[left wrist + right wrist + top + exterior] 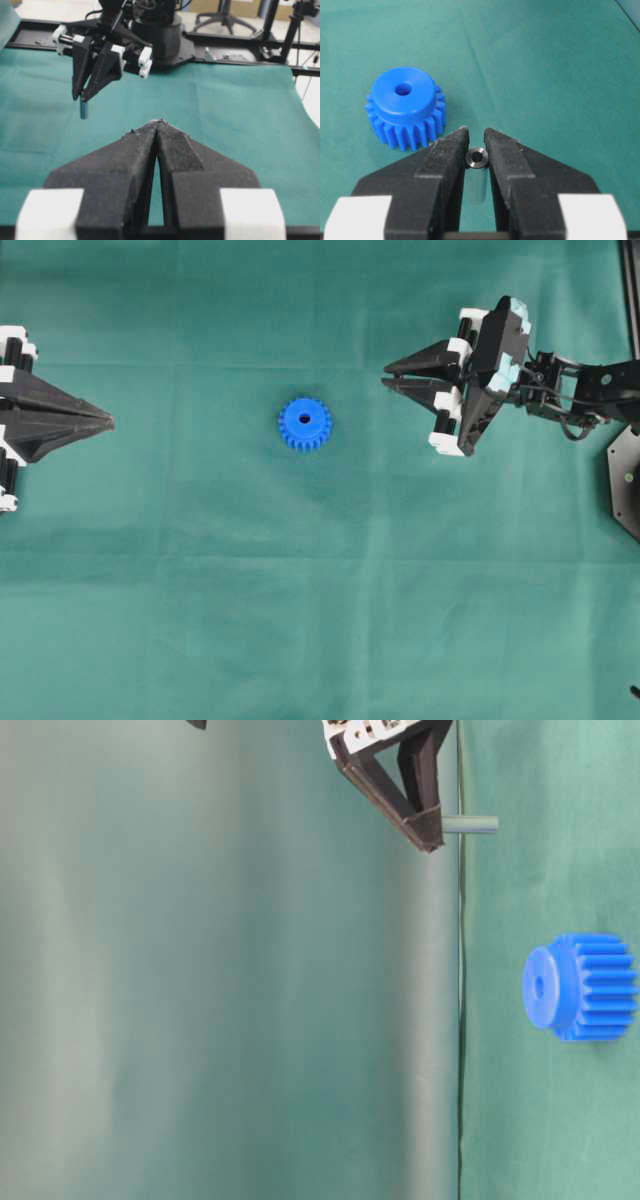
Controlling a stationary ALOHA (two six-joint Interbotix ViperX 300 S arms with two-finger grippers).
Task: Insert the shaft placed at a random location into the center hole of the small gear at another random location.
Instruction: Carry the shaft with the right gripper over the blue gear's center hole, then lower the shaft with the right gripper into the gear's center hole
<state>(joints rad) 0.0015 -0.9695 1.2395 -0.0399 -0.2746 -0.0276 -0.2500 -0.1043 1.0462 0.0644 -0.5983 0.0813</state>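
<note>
The small blue gear [305, 424] lies flat on the green cloth, its center hole [304, 420] facing up. It also shows in the right wrist view [406, 107] and the table-level view [580, 986]. My right gripper [388, 376] is shut on the shaft [477, 157], a grey metal pin held upright above the cloth, to the right of the gear. The shaft sticks out below the fingertips in the table-level view [470, 824] and in the left wrist view [84, 109]. My left gripper [108, 422] is shut and empty at the left edge, far from the gear.
The green cloth [320, 620] covers the table. The right arm's black base plate [625, 480] is at the right edge. In the left wrist view a black frame and stands [235, 40] lie beyond the cloth's far edge.
</note>
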